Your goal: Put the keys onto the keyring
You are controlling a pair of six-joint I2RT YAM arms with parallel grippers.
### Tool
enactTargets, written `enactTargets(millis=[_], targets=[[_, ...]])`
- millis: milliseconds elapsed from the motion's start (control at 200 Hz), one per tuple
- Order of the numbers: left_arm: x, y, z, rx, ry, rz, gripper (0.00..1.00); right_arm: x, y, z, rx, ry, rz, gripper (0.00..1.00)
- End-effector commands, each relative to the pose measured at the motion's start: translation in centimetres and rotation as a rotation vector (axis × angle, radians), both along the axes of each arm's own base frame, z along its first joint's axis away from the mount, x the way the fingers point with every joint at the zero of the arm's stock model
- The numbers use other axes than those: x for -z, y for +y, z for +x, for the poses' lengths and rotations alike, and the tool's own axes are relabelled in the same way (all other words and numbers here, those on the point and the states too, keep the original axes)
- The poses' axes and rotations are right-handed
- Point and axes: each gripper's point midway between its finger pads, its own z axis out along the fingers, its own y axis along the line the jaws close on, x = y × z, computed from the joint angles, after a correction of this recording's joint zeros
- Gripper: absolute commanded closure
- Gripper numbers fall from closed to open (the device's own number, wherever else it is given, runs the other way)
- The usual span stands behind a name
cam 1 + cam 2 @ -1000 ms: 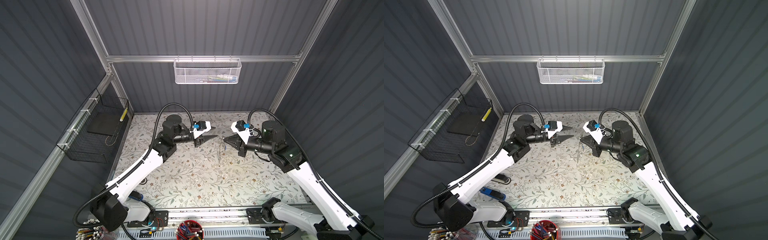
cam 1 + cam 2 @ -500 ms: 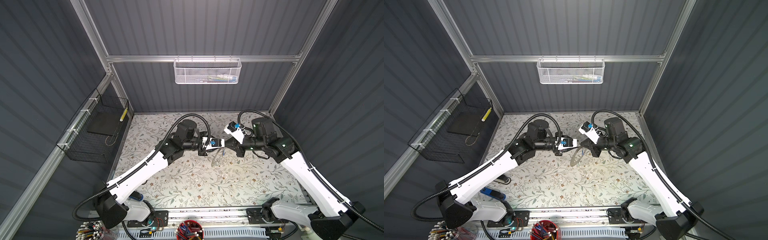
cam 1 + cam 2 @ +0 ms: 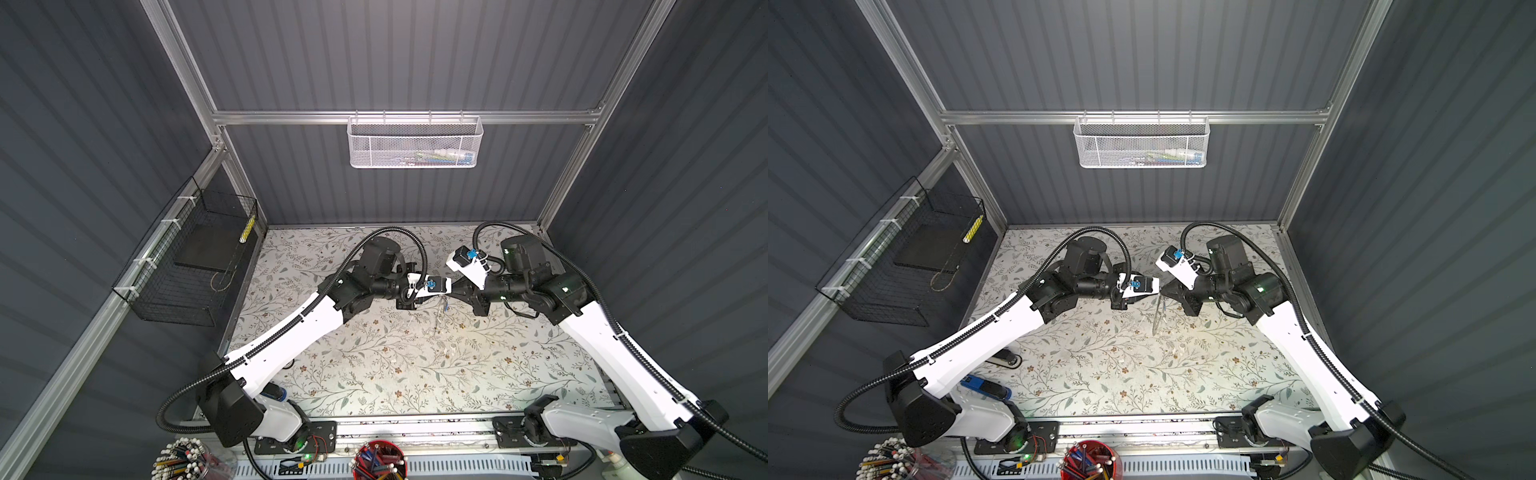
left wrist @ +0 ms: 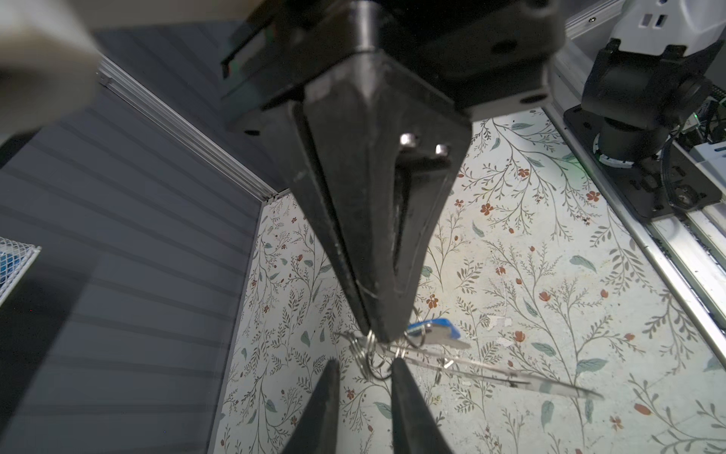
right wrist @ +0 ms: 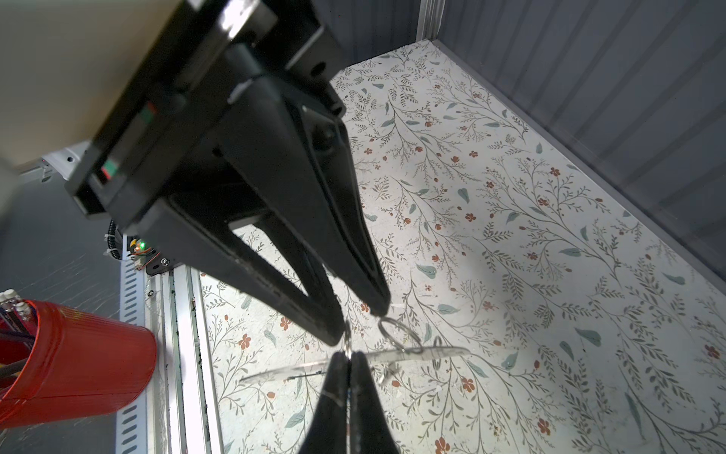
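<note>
Grey and edge-on, the keyring [image 5: 286,373] hangs in the air, pinched by the closed right gripper [image 5: 347,361]. Just beside that gripper dangles the blue-tagged key [image 4: 432,327]. Facing it, the left gripper [image 4: 365,365] stands partly open around a small wire loop [image 4: 363,351]; closing off-centre could push the loop aside or twist the keyring loose.

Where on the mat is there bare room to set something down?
Bare: the front middle of the mat, bordered by the left arm, the right arm and the front rail. Crowded: centre-back, where the left gripper and right gripper meet at the keyring, and the left front corner by the stapler.
</note>
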Motion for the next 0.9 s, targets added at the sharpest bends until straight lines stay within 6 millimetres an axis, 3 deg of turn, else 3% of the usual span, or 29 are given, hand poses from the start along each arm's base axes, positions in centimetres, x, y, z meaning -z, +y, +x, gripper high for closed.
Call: enactTargets(millis=[0,250,275,365,505,630,710,765,851,866,896], targets=[[-0.8,-0.3,-0.3,0.020,-0.004,-0.008,0.76,-1.5,0.5,-0.4,-0.043,-0.032,0.035,1.00],[-0.3,-0.6,-0.6,0.045,0.019,-0.005,0.82,-1.2,0.7,-0.6,-0.071,-0.050,0.024,1.00],[-1.8,-0.8,-0.5,0.048,-0.002,-0.028,0.82,-1.1,0.8,-0.7,-0.074,-0.050,0.021,1.00],[-1.9,-0.9,-0.6,0.058,0.004,-0.031,0.83,-1.0,0.9,-0.7,-0.085,-0.056,0.014,1.00],[-1.7,-1.0,-0.8,0.072,0.014,-0.031,0.89,-0.7,1.1,-0.8,-0.096,-0.063,0.004,1.00],[-1.5,-1.1,-0.9,0.077,0.027,-0.027,1.00,-0.7,1.1,-0.8,-0.102,-0.077,-0.001,1.00],[-1.4,-1.1,-1.0,0.077,0.044,-0.030,1.00,-0.8,1.0,-0.5,-0.088,-0.095,-0.005,1.00],[-1.7,-1.2,-1.1,0.074,0.061,-0.045,1.00,-0.9,0.8,-0.2,-0.065,-0.110,-0.008,0.94],[-2.6,-1.1,-0.9,0.043,0.067,-0.089,1.00,-1.4,0.2,0.3,-0.008,-0.154,-0.005,0.76],[-1.6,-1.0,-0.9,0.036,0.086,-0.080,1.00,-1.4,0.1,0.4,0.001,-0.161,-0.006,0.74],[-1.7,-0.9,-0.8,0.024,0.094,-0.100,1.00,-2.1,-0.4,0.3,0.026,-0.199,0.006,0.69]])
